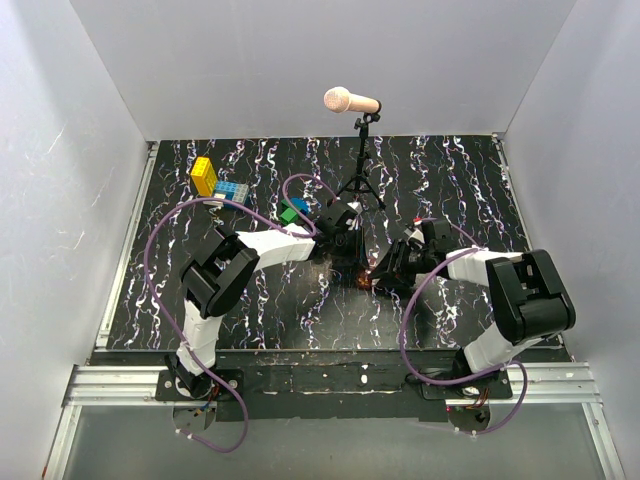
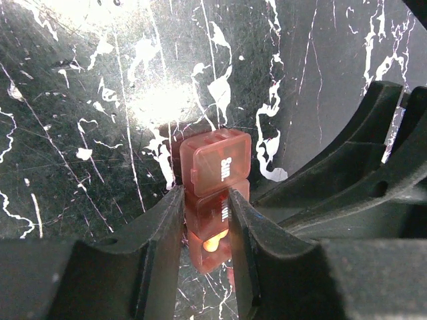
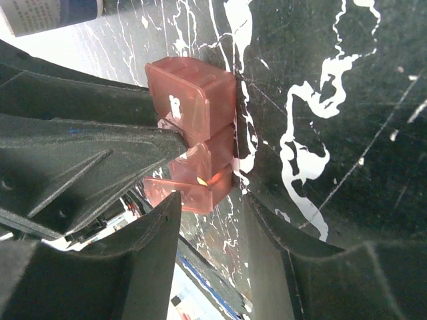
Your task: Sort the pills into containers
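Our left claw [image 2: 205, 217] pinches the reddish pill box [image 2: 217, 159]; the right claw [image 3: 203, 230] straddles its other end, and we cannot tell whether it grips. The box lies just nearside of the microphone tripod [image 1: 360, 185], on a black, white-veined tabletop [image 1: 290, 310] enclosed by white walls [image 1: 300, 60].

Translucent glossy plastic box [image 2: 215, 160], matt black left claw fingers [image 2: 159, 240], glossy marbled table [image 2: 73, 200]

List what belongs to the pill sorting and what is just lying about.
Job: pill box; left gripper, clamped on it; right gripper, at its end.
Lying about: yellow, blue and green toy blocks; microphone on its tripod.
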{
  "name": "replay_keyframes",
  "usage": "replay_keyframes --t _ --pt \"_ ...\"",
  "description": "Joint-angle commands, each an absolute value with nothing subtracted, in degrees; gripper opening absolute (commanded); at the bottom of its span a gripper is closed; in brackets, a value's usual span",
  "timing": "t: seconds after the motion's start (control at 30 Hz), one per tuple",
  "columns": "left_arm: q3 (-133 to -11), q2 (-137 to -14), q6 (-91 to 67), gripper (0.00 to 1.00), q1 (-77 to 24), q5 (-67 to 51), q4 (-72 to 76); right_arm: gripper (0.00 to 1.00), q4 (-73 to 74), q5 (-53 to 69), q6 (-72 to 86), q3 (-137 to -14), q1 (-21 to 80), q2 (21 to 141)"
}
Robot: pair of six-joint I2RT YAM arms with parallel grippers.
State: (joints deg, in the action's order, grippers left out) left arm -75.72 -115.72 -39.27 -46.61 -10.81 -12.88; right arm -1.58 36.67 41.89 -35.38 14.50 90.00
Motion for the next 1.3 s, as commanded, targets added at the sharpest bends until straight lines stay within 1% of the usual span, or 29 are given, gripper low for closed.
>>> replay_keyframes --t 0.0,0.27,0.4,0.53,0.67,0.77,0.9,1.03,1.1,1.13,1.27 --pt "-73.65 -117.25 -38.58 0.22 -47.02 -9.67 -16.26 0.49 -4.22 37.53 43.07 -37.62 15.38 92.02" --pt "-73.30 -117.60 -38.76 0.21 -47.02 -10.11 -16.26 0.45 -5.89 36.91 44.38 -39.11 17.05 96.41" --pt "-72.86 -117.60 -38.85 0.20 -47.02 -10.11 -16.26 0.39 -5.81 36.04 44.82 -39.46 17.84 97.91" --pt "-72.51 -117.60 -38.94 0.20 -46.93 -10.19 -16.17 0.34 -1.77 32.35 43.08 -40.51 18.10 98.17" --pt "-72.60 -117.60 -39.11 0.20 -46.93 -10.37 -16.08 0.24 3.33 28.57 41.58 -41.66 18.19 98.26" --pt "-72.51 -117.51 -38.94 0.20 -46.93 -10.37 -16.00 0.23 3.34 28.74 41.13 -41.57 18.19 98.44" --pt "-72.60 -117.16 -38.76 0.21 -46.93 -10.46 -15.91 0.27 1.85 30.76 41.31 -41.13 18.19 95.37" --pt "-73.04 -115.84 -38.50 0.24 -46.93 -10.37 -15.82 0.33 4.65 30.76 40.34 -42.45 18.20 90.89" --pt "-73.47 -114.88 -38.06 0.27 -46.93 -10.11 -15.91 0.40 6.76 30.32 39.99 -43.41 18.19 88.52" --pt "-73.56 -114.44 -37.80 0.31 -46.93 -10.37 -15.73 0.44 7.38 30.24 39.82 -43.77 18.28 87.64" --pt "-73.83 -112.16 -37.27 0.36 -46.93 -10.20 -15.29 0.58 10.54 29.45 39.46 -45.26 18.19 84.12"
